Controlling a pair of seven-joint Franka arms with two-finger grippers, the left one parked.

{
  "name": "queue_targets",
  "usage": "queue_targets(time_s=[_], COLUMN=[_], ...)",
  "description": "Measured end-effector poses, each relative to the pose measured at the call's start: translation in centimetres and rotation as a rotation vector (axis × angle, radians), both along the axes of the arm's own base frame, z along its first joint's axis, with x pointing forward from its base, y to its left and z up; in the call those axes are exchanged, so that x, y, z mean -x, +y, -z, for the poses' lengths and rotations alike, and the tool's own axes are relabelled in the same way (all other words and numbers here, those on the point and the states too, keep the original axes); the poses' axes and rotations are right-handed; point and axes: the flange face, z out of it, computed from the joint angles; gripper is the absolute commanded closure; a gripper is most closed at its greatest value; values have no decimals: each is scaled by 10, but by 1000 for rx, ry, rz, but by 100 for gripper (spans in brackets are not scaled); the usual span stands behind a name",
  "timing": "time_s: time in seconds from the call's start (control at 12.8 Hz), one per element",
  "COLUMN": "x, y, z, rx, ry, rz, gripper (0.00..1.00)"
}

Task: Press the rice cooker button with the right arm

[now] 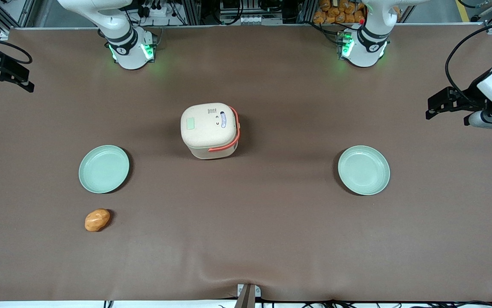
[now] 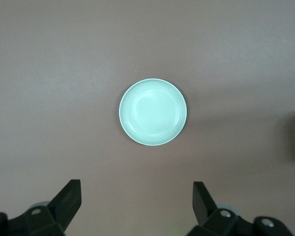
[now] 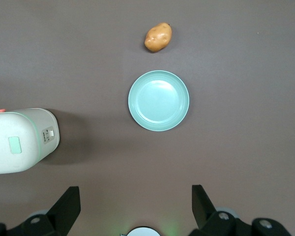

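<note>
With its jaws spread wide, well apart from the rice cooker (image 1: 210, 130), the gripper (image 3: 135, 209) should press the small, stiff-looking button (image 3: 15, 144) squarely from above.

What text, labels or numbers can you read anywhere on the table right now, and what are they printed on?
Nothing can be read as words.
Rice cooker lid: blue-outlined oval label, print too small to read.
Lid beside that label: small dark markings, illegible.
Button: pale green patch, no legible text.
Cooker's side panel: tiny marks, unreadable.
Plates and potato: no markings.
The pincer is open, high above the working arm's end of the table.
</note>
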Motion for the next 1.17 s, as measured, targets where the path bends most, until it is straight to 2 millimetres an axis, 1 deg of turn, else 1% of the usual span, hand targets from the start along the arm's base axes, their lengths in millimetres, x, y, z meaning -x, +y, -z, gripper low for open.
queue_targets(time_s=[0.16, 0.23, 0.39, 0.47, 0.55, 0.63, 0.78, 1.02, 1.1, 1.17], x=[-5, -7, -9, -9, -8, -6, -3, 8, 13, 20], y=[8, 16, 39, 55, 72, 90, 130, 185, 203, 222], z=[4, 8, 16, 20, 27, 34, 51, 87, 99, 109], rx=[-4, -12, -18, -19, -17, -13, -6, 5, 12, 18], ry=[-3, -2, 13, 19, 26, 32, 37, 51, 56, 58], rz=[-14, -26, -67, -91, -103, -106, -114, -150, -135, -121], gripper=[0, 0, 0, 0, 9, 21, 48, 87, 96, 100])
